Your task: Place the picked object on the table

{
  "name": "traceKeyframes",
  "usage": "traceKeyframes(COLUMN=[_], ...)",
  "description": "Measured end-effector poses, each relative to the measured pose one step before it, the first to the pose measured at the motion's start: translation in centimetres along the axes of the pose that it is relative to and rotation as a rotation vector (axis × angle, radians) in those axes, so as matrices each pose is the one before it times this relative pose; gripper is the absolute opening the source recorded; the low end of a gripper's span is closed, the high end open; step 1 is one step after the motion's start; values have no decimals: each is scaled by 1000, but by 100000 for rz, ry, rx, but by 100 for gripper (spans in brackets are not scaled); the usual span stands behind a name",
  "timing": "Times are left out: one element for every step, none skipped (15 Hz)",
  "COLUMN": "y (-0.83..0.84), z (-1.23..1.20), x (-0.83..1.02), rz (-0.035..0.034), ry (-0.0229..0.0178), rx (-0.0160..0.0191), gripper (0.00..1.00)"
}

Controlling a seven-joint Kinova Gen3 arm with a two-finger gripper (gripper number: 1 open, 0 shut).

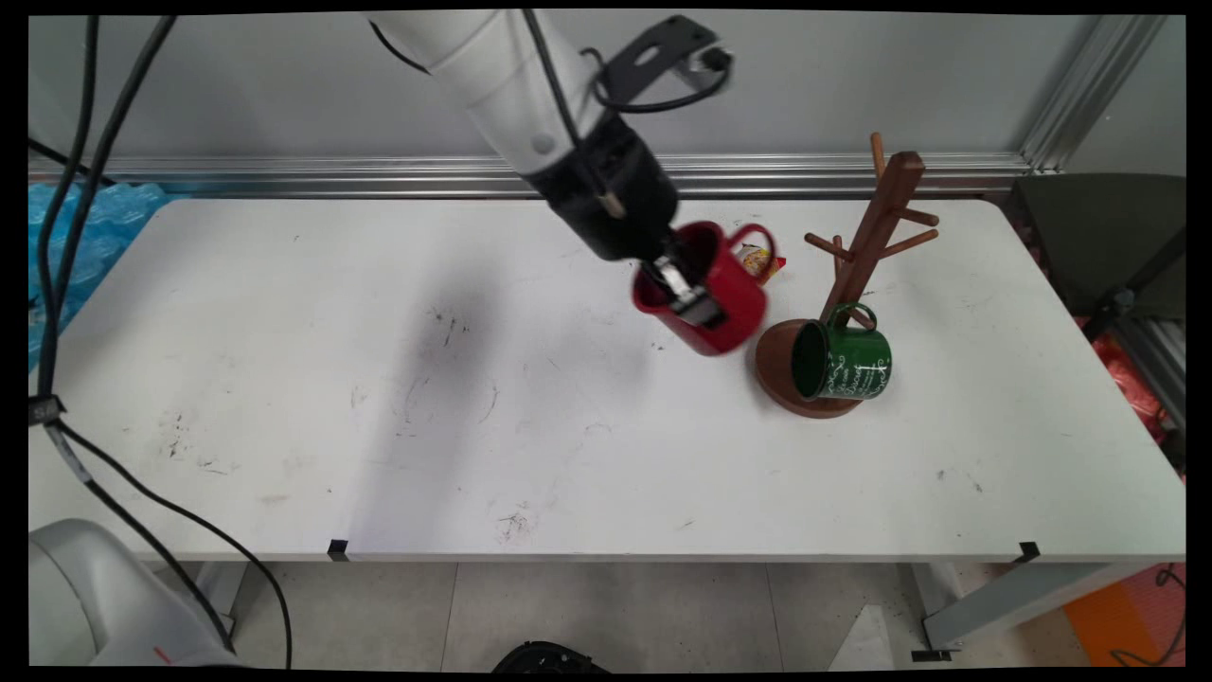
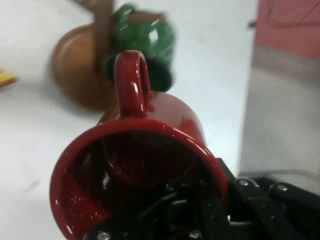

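While the claw (image 1: pixel 688 296) grips a red mug (image 1: pixel 712 301) by its rim, lifted above the bench (image 1: pixel 379 379) toward its far right, a green mug (image 1: pixel 843 361) hangs on the wooden mug tree (image 1: pixel 857 284) just beside.

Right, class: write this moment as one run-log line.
gripper: shut on red mug, lifted, tilted | green mug: hanging on wooden mug tree | small packet: behind red mug
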Motion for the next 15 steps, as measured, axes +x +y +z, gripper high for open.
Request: traceKeyframes(y=[-856, -954, -936, -821, -945, -922, -783, -860, -768, -592, -353, -476, -489, -408, -253], z=[-278, -200, -139, -43, 31, 123, 210, 383, 429, 473, 382, 600, 795, 793, 718], x=[-132, -78, -28, -28, -35, -69, -69, -115, -102, -77, -52, -66, -93, -77, -74], rz=[1813, 2283, 2091, 1645, 1436, 1038, 623, 705, 634, 698, 503, 727, 820, 735, 577], ry=[-2064, -2495, -2313, -2053, -2339, -2371, -2061, -2477, -2310, -1989, -1371, -2032, -2640, -2496, -2202], rx=[1909, 2231, 2242, 2095, 2576, 2595, 2170, 2368, 2095, 1612, 930, 1245, 1265, 975, 624], gripper=[0, 0, 0, 0, 0, 0, 0, 0, 0, 0, 0, 0, 0, 0, 0])
